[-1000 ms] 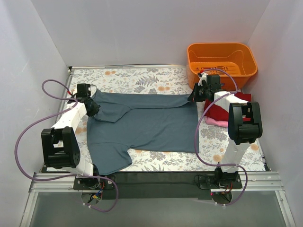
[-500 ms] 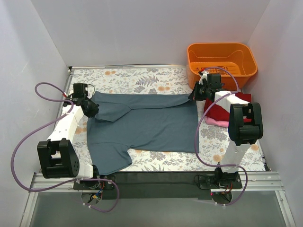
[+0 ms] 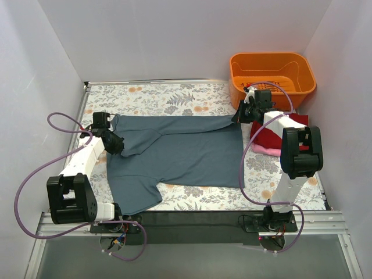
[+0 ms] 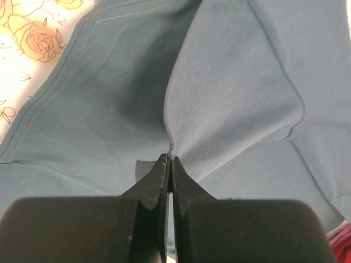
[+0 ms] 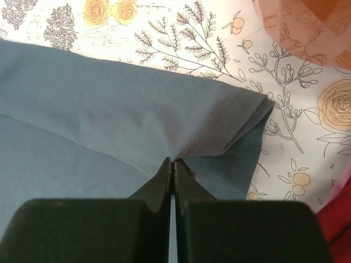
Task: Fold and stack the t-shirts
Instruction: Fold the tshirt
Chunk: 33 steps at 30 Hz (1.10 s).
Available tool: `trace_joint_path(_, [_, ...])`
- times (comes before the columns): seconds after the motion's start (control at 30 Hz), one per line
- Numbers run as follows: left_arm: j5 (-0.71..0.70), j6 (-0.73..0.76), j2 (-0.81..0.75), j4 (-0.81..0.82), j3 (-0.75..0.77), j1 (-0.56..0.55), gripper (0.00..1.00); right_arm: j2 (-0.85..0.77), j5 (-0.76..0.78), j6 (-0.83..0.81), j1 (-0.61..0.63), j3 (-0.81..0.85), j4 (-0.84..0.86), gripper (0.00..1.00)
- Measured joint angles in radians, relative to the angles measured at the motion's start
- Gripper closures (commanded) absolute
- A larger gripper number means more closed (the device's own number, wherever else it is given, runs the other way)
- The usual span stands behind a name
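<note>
Blue-grey shirt (image 3: 174,154) lies spread flat mid-table (image 3: 174,96), hem to the right. The near sleeve (image 3: 136,200) sticks out at the near-left. The far sleeve looks turned in over the body.

Left jaws are clenched on the end of the turned-in far sleeve. In the left wrist view the cloth rises in a tent to the tips. Right jaws are clenched on the far-right hem corner. In the right wrist view the stitched hem is doubled over at the tips.

Red shirt (image 3: 274,135) is already folded and sits on the pink shirt (image 3: 263,150) at the right side of the table, just beside the blue-grey hem. The right arm partly hides both. Basket (image 3: 267,55) stands at the far-right corner and has no part in this.

Step, as I judge it: first lengthwise fold of the last shirt, with the far sleeve and the far hem corner gripped. Two of three are done and the rest of the folding and the stacking are left.

The next move probably calls for:
- the left arm laying the far sleeve down on the body while the right arm stays still
- the far edge kept taut between them so it lands straight
- a grip held until the cloth is laid down
- the near sleeve tucked in afterwards

Risk: pulling too far would skew the fold or drag the whole shirt.
</note>
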Motion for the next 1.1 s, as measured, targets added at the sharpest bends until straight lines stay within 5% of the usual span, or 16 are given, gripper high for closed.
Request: trace_joint_path(1.1, [-0.105,0.058,0.037,0.097,-0.126,0.000,0.96,-0.026,0.103,0.003,0.003,-0.035,-0.105,0.92])
